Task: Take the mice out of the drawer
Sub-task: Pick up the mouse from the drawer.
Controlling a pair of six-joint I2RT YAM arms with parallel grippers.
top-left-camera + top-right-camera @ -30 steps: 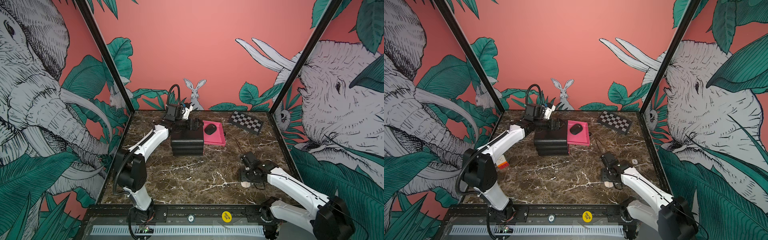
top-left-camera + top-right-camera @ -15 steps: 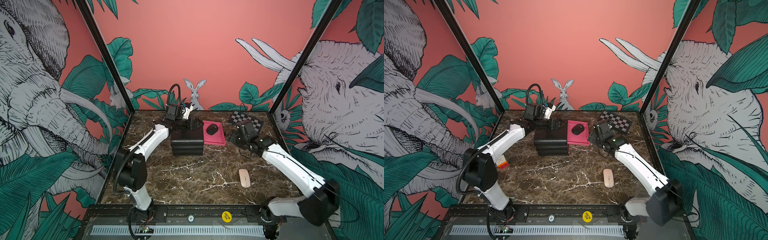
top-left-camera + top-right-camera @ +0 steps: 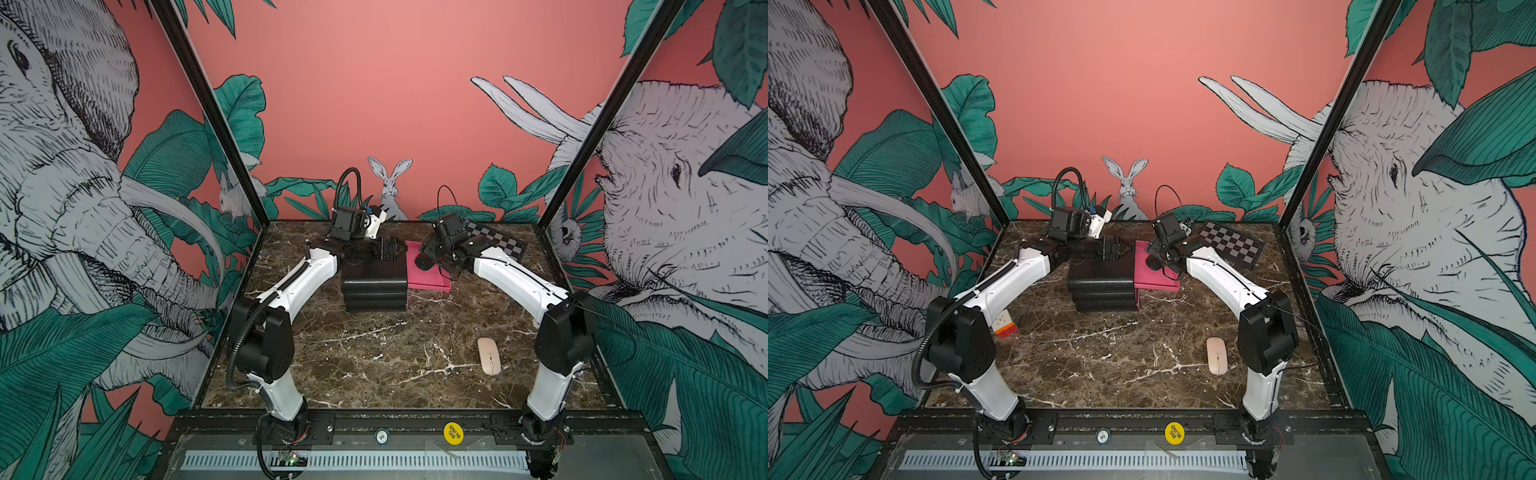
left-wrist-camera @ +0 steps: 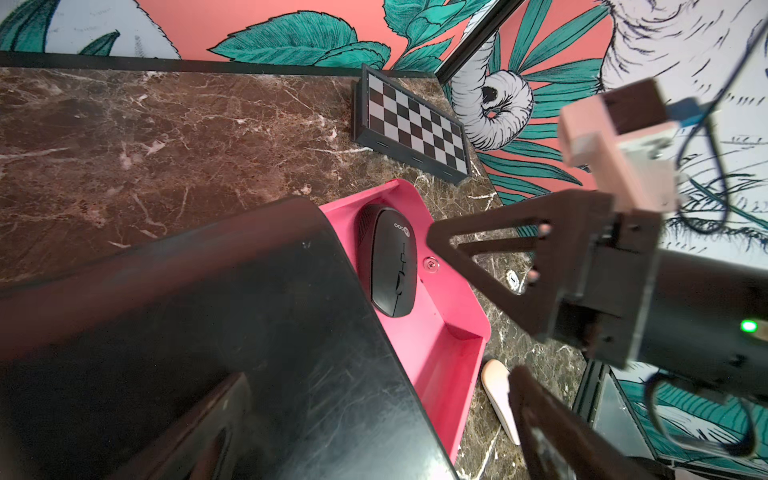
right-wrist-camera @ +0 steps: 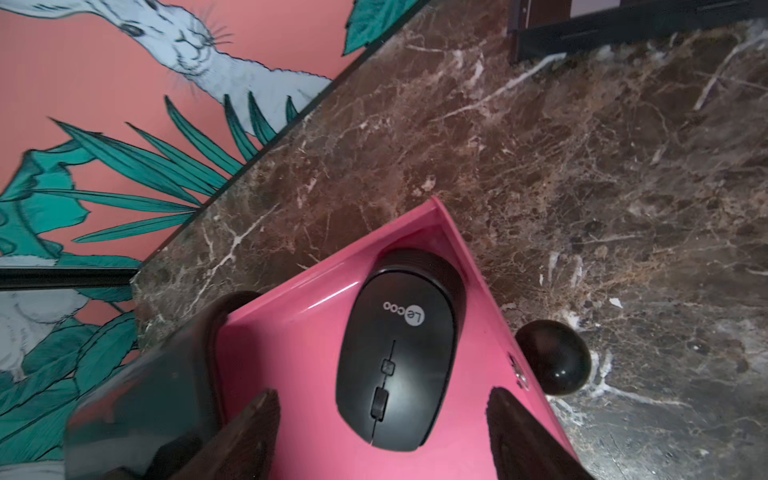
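Right hand [image 5: 380,395] hovers spread above black mouse [image 5: 399,353] in pink drawer [image 5: 291,353].

chessboard [image 3: 1230,246]: flat, near, behind right gripper [image 5: 380,415] | red-yellow block [image 3: 1005,327]: well apart from it, across marble table [image 3: 1100,365]

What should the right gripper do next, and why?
Probably lower and close on the black mouse: the right gripper is open, its fingers on either side of the mouse, which lies in the pink drawer.
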